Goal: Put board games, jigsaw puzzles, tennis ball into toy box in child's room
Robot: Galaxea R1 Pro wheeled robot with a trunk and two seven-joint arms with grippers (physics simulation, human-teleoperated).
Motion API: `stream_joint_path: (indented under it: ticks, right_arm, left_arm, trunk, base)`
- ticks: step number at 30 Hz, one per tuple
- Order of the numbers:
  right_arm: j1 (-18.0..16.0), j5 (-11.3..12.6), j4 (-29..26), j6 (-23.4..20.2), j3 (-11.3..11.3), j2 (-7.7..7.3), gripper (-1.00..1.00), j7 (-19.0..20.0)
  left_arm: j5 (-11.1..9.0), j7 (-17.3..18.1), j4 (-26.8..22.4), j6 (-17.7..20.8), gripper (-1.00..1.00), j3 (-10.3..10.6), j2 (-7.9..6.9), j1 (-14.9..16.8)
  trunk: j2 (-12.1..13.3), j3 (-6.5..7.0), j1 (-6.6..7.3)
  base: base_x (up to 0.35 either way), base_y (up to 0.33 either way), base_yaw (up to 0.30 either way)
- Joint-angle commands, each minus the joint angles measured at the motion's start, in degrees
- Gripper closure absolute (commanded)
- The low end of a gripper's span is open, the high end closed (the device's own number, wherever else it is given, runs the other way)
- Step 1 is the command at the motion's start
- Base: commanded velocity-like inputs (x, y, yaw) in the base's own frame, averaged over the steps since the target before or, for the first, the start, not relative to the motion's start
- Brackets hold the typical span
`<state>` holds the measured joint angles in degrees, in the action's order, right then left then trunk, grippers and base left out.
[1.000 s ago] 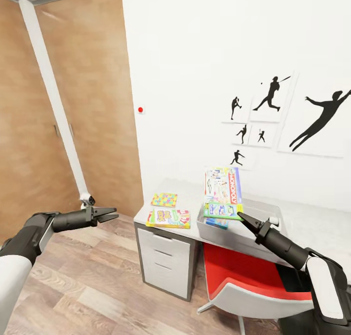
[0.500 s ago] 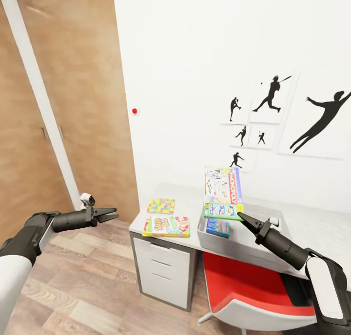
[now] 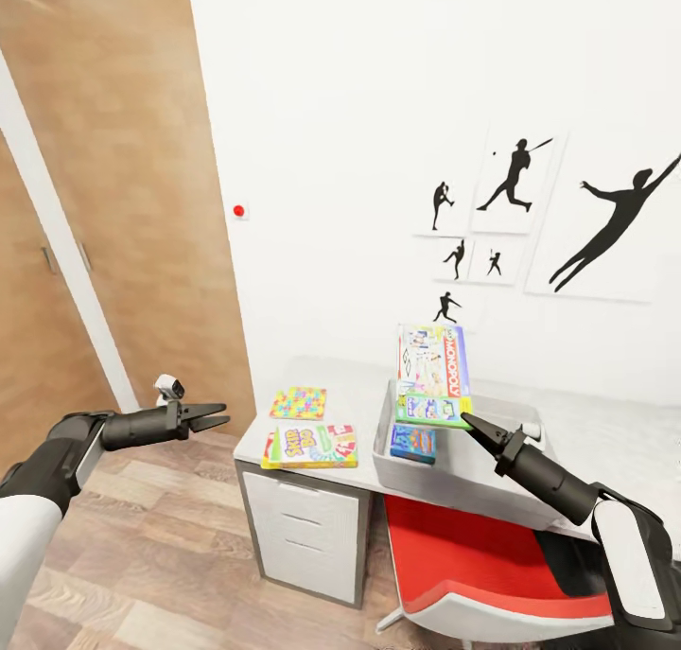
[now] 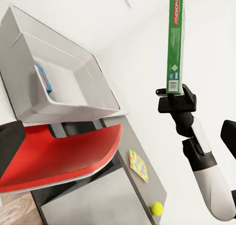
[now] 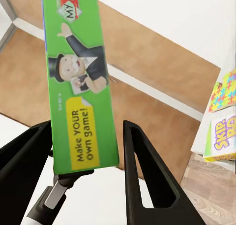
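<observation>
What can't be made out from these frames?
- Toy box floor: in the head view the near wall hides most of it, so its full contents are unclear.
- Right gripper contact with the Monopoly board game: too small in the head view.

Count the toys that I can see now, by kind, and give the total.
Board games: 3, one held by the right gripper
Jigsaw puzzles: 2
Tennis balls: 1
Total: 6
</observation>
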<state>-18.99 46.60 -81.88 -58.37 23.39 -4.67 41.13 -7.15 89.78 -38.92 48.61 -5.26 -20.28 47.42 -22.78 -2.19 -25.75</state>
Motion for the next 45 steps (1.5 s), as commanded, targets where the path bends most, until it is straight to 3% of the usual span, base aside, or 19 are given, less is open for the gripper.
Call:
stream_joint_path:
  ticks: [1,19,37,45]
  right_arm:
    - [-0.08,-0.19,0.02,-0.26,0.07,0.01,1.00,0.36]
    - [-0.08,-0.19,0.05,-0.26,0.08,0.01,1.00,0.36]
    - [-0.08,-0.19,0.05,-0.26,0.08,0.01,1.00,0.36]
    - [-0.08,-0.22,0.05,-0.26,0.06,0.09,1.00,0.28]
  left_arm:
    - [0.02,0.22,-0.02,0.61,-1.00,0.01,-0.02,0.04]
    - [-0.03,0.22,-0.02,0.52,-1.00,-0.01,-0.05,0.04]
    - [-0.06,0.22,-0.02,0.52,-1.00,-0.01,-0.11,0.04]
    - [0.00,0.22,-0.02,0.52,-1.00,-0.01,-0.11,0.04]
  trunk:
    - [-0.14,-0.21,-0.04]
    - [-0.14,-1.23,-0.04]
    - [-0.14,-1.29,-0.04]
    - [-0.14,-1.29,-0.04]
  base:
    - [0.008,0.001,-0.153]
    - [0.051,0.000,-0.211]
    - [0.122,0.000,-0.274]
    - [0.126,0.000,-0.086]
